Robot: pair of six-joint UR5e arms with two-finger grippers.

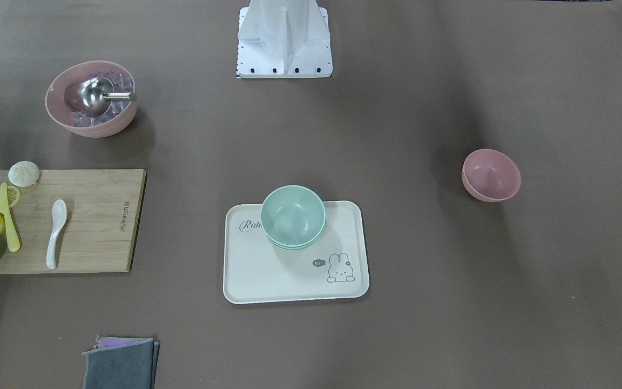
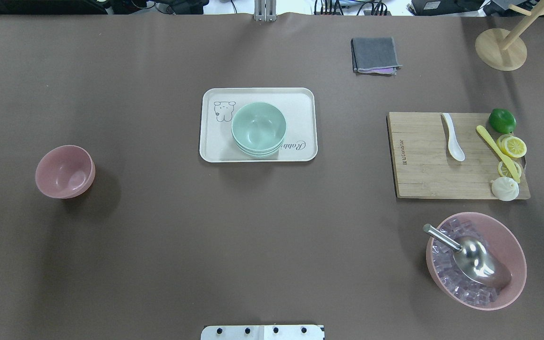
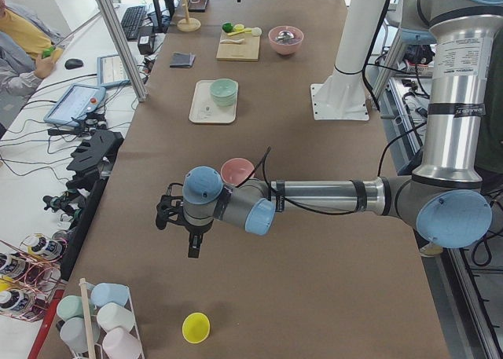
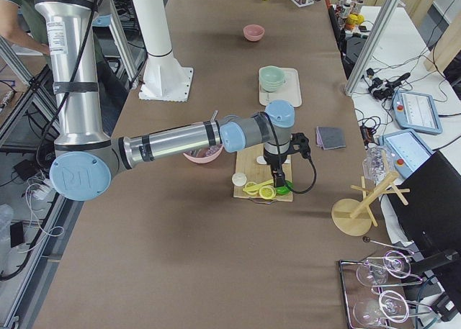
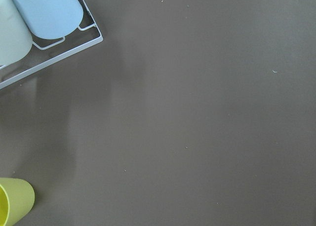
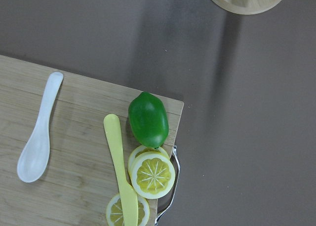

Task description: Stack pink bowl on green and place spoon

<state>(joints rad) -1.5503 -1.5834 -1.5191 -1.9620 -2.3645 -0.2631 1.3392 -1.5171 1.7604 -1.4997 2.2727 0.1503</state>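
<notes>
Where the green bowl [image 1: 292, 216] overlaps it, tray [image 1: 268, 283] lettering begins "Rab".

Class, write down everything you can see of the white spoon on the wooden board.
The white spoon is a glossy, ceramic-looking soup spoon with a short handle widening into an oval scoop. It lies flat, hollow side up, on the wooden cutting board, scoop end toward the robot. It touches only the board; the yellow knife lies beside it, apart.
</notes>
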